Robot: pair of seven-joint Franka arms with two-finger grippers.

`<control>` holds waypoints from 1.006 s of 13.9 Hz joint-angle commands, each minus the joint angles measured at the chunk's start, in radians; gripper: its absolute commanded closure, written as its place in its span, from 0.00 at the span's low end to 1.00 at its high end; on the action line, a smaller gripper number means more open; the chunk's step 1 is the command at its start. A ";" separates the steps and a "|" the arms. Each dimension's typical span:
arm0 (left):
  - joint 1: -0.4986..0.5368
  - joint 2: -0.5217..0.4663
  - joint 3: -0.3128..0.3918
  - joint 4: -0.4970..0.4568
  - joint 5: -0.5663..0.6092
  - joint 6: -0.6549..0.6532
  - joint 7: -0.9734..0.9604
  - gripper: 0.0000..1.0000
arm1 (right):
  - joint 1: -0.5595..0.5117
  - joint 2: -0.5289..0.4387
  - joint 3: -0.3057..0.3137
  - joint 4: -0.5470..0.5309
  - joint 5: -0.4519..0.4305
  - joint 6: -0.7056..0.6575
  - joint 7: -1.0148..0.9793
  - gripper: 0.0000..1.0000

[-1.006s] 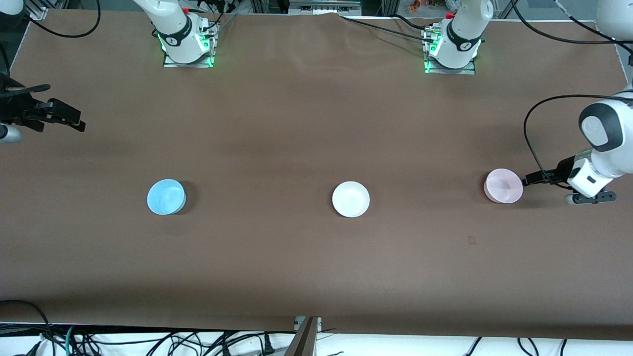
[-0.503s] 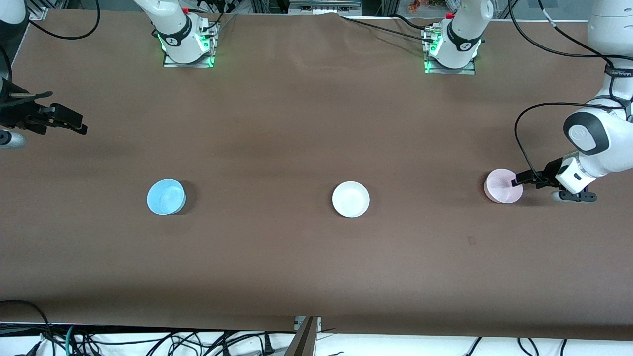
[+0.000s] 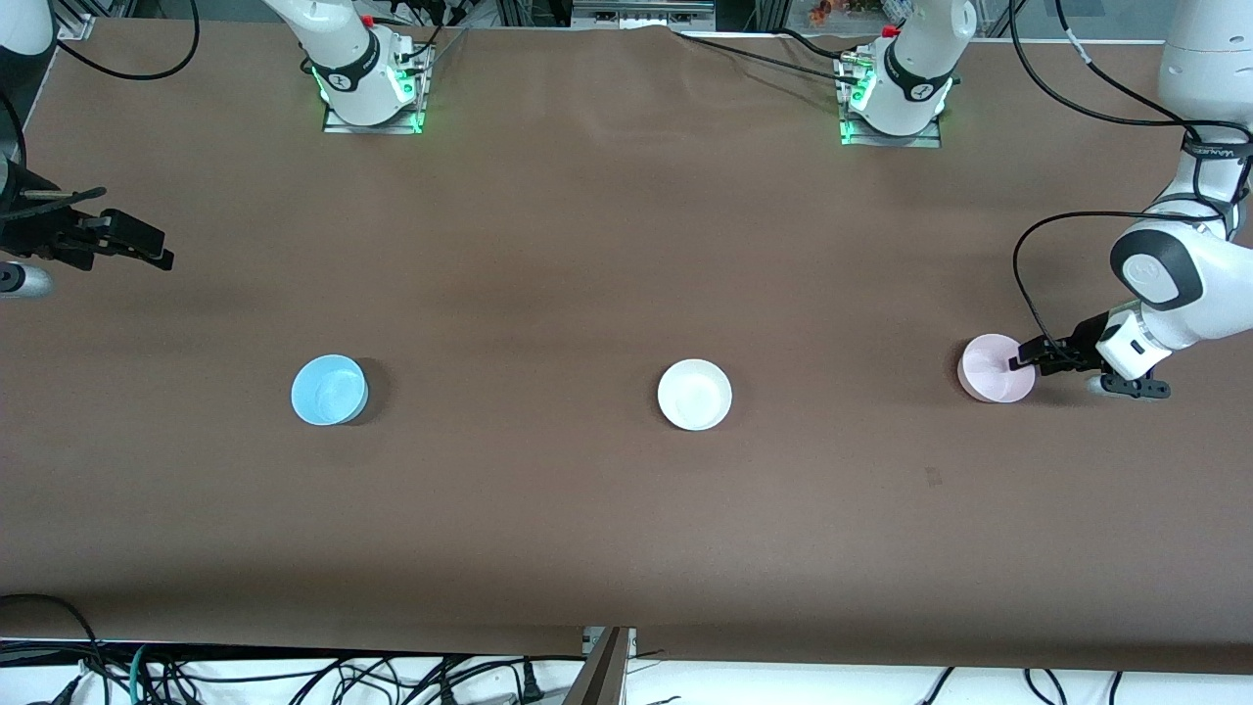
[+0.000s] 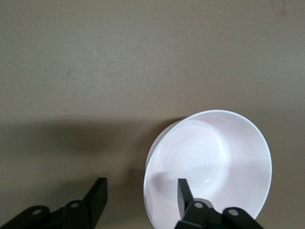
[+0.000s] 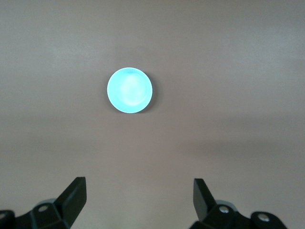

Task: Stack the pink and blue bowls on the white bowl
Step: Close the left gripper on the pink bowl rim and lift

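Observation:
The pink bowl [image 3: 991, 368] [image 4: 214, 152] sits upright toward the left arm's end of the table. My left gripper [image 3: 1028, 357] [image 4: 141, 186] is low at the bowl's edge and open. It straddles the rim, with one finger [image 4: 183, 191] inside the bowl and the other [image 4: 98, 193] outside, clear of the wall. The white bowl [image 3: 694, 394] rests mid-table. The blue bowl [image 3: 329, 390] [image 5: 129, 89] lies toward the right arm's end. My right gripper [image 3: 147, 245] [image 5: 138, 183] hangs open and empty over the table's edge at that end, well away from the blue bowl.
Both arm bases [image 3: 370, 93] [image 3: 893, 103] stand along the table edge farthest from the front camera. A black cable [image 3: 1028, 264] loops above the table next to the left wrist. The brown table cover [image 3: 626, 539] lies bare around the three bowls.
My left gripper has slid in over the pink bowl's rim, one finger now inside it, and its fingers have drawn closer together. The right gripper has barely shifted. The bowls have not moved.

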 commanded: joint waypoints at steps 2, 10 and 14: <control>0.002 -0.004 0.001 -0.003 -0.031 0.009 0.037 0.80 | -0.010 0.002 0.005 0.016 -0.015 -0.005 -0.023 0.01; -0.039 -0.027 -0.002 0.055 -0.031 -0.087 -0.156 1.00 | -0.016 0.003 0.004 0.016 -0.012 -0.005 -0.025 0.01; -0.102 -0.062 -0.110 0.120 -0.011 -0.134 -0.456 1.00 | -0.016 0.003 0.004 0.016 -0.012 -0.005 -0.025 0.01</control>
